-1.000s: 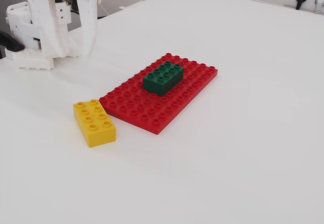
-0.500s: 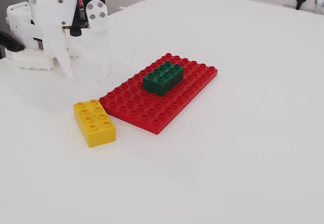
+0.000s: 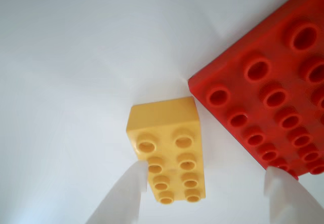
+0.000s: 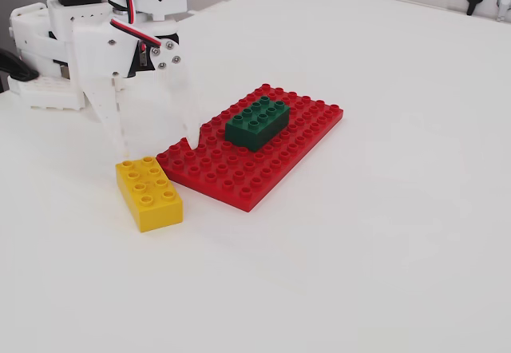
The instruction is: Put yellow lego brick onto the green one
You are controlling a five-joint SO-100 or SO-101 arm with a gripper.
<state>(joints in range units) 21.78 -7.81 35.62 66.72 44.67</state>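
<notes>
Approach step, nothing grasped yet. Yellow lego brick (image 4: 148, 192) lies flat on the white worktop (image 4: 383, 233), studs up, just beside the near-left corner of the red baseplate (image 4: 252, 147) in the fixed view. Green brick (image 4: 257, 122) sits pressed on that baseplate, around its middle, well apart from the yellow one.

Gripper (image 4: 156, 147) hangs over the far end of the yellow brick, fingers (image 3: 123, 196) spread wide and empty. In the wrist view one fingertip sits at the brick's left edge; the other (image 3: 287, 196) is off to the right, over the baseplate corner, so the spread straddles both brick and plate edge.

Next move, as I judge it: shift a little so both fingers clear the baseplate, drop around the brick's long sides, close, lift, carry over to the green brick and line up the studs. Risk: the right finger catching on the baseplate edge on descent.
</notes>
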